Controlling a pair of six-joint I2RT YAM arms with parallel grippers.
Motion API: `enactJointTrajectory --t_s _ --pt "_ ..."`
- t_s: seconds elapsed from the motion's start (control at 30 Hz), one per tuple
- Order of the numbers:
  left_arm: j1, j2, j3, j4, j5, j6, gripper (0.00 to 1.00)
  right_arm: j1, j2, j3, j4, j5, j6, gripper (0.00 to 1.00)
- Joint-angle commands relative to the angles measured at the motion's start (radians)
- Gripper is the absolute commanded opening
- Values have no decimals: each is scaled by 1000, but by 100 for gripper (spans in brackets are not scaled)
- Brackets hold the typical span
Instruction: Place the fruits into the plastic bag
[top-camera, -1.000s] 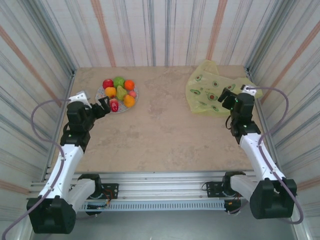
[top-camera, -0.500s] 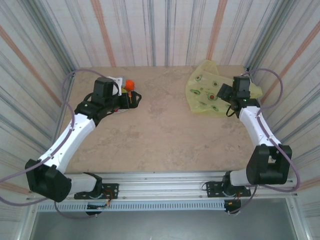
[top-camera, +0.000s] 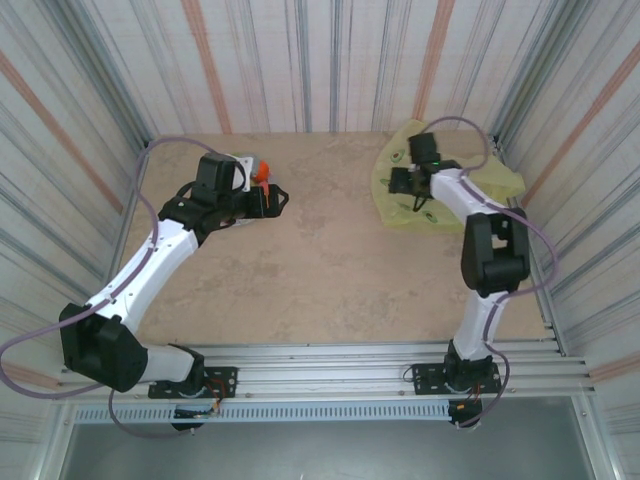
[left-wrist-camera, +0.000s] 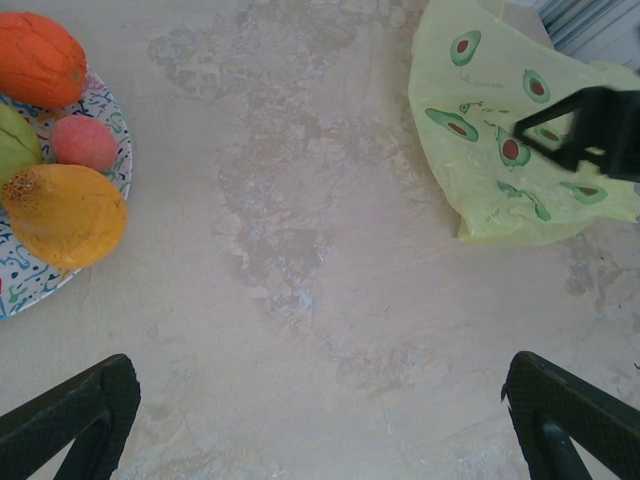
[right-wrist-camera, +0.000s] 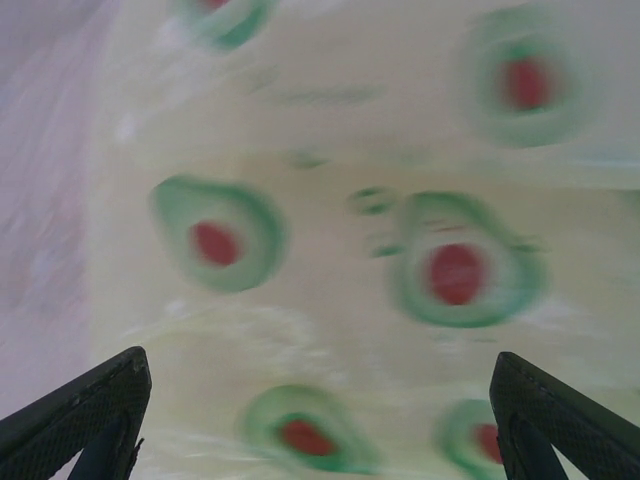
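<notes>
Fruits are sitting on the speckled plate at the desk's far left corner, lying ahead and left of the left claw, which is hanging spread and empty. The right claw, also spread, is hovering directly over the bag at the far right, so the left arm is looking nearer the fruits for the pick.

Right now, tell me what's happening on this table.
No fruit looks bagged yet. The left gripper hangs open beside the plate, where the fruits lie. The right gripper is open just over the plastic bag, crumpled at the far right of the table. Neither holds anything.
</notes>
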Motion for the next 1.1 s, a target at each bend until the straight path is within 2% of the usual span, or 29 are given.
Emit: enactJointTrajectory --t_s 0.0,0.13,0.43,0.6,0.77,0.87,1.07 --pt "-9 -15 6 -31 -1 11 99 41 84 89 -106 14 -98 90" --pt "-9 -36 -7 -42 -18 17 99 67 175 176 -156 -2 -136 87" --pt "-9 -54 -32 -55 -29 26 99 59 270 239 -193 54 -222 56" --pt "-8 -53 -8 -114 -49 57 99 23 266 232 -196 -17 -243 29" --pt "18 -69 -9 -146 -57 69 99 33 178 178 -194 -82 -333 6" --pt "55 -90 -24 -150 -37 71 99 78 92 113 -184 -142 -426 1" --pt "141 -121 -31 -176 -20 79 99 285 -98 -13 -235 -280 -575 0"
